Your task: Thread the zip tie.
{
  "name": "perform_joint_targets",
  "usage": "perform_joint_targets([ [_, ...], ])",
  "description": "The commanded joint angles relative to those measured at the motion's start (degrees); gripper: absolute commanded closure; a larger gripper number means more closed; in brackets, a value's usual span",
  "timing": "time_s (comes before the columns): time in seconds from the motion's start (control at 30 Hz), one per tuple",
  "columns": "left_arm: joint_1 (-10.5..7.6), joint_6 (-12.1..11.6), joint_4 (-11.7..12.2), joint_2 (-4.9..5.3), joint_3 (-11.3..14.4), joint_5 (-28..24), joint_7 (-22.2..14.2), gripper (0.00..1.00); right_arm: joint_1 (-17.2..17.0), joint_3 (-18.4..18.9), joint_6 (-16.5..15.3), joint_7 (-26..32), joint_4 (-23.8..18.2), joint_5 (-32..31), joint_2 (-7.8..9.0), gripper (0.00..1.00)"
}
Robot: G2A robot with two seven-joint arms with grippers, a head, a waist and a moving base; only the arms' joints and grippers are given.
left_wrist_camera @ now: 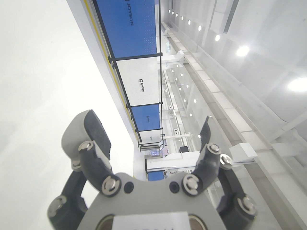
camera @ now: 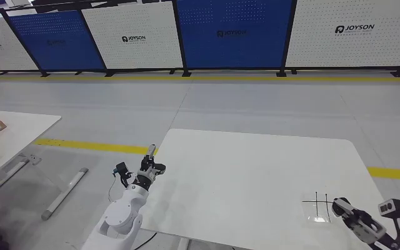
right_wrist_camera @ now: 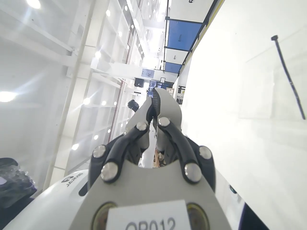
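My left gripper (left_wrist_camera: 151, 125) hung spread wide at the top view's lower left, by the table (camera: 250, 169) edge; my right gripper (right_wrist_camera: 156, 96) sat clenched shut (just beside the crossed zip ties (camera: 317, 200), lower right).

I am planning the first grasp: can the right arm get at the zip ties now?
That grasp is already made: the right gripper is shut on the end of one zip tie, so it is not free to take another.
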Motion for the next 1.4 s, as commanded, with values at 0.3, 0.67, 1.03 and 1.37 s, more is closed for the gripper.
perform_joint_targets([
  [0.3,0.00,0.0,0.0,0.00,0.0,0.0,0.0,0.00,0.0,0.0,0.0,0.0,0.0,0.0,0.00,1.00],
  [0.67,0.00,0.0,0.0,0.00,0.0,0.0,0.0,0.00,-2.6,-2.2,-3.4,-17.3,-4.8,-1.0,-1.48,1.00],
  [1.03,0.00,0.0,0.0,0.00,0.0,0.0,0.0,0.00,-3.6,-4.3,-3.0,-27.9,-7.3,-5.0,-2.26,1.00],
  [1.37,0.00,0.0,0.0,0.00,0.0,0.0,0.0,0.00,-3.6,-4.3,-3.0,-27.9,-7.3,-5.0,-2.26,1.00],
])
